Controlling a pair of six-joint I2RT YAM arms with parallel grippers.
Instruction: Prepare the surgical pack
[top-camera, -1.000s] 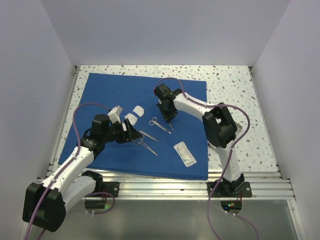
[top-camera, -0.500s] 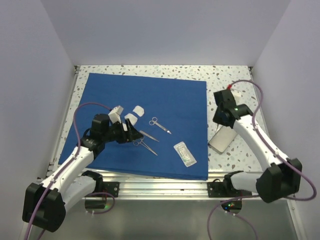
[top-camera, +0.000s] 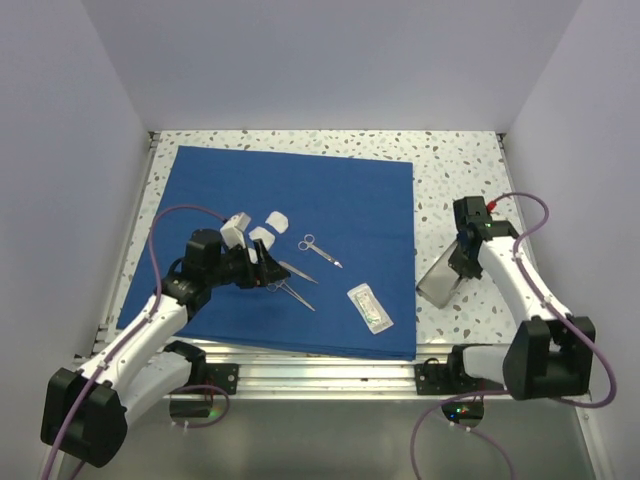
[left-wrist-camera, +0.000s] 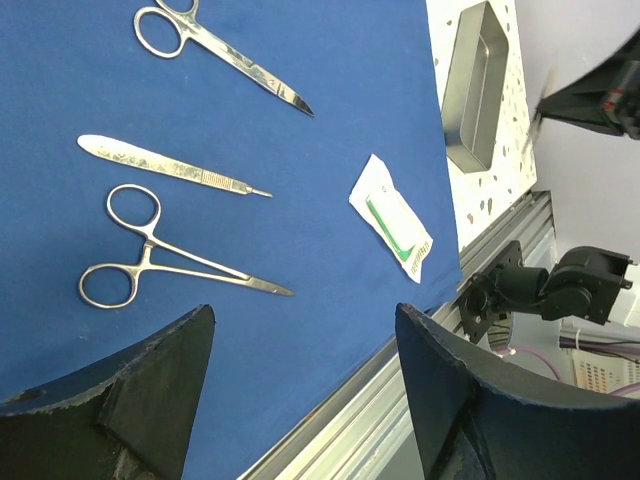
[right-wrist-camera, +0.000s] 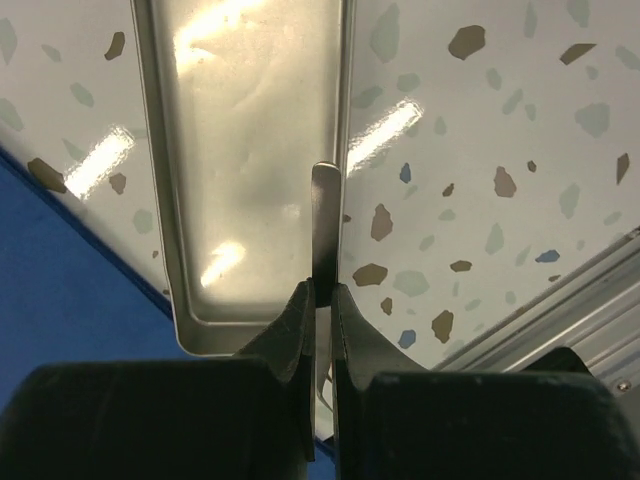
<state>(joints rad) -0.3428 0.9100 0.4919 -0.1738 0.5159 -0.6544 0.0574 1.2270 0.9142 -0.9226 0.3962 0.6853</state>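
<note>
While pinching tweezers in right gripper, carry into tray, clear of scissors, with left gripper spread.

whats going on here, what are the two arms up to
Two robot arms are laying out a surgical pack. The right gripper is shut on the tweezers, over the silver tray, which is on the speckled table, right of the blue drape. The left gripper hangs open over the scissors, scalpel handle and forceps. A clear packet and white gauze squares also lie on the drape.
</note>
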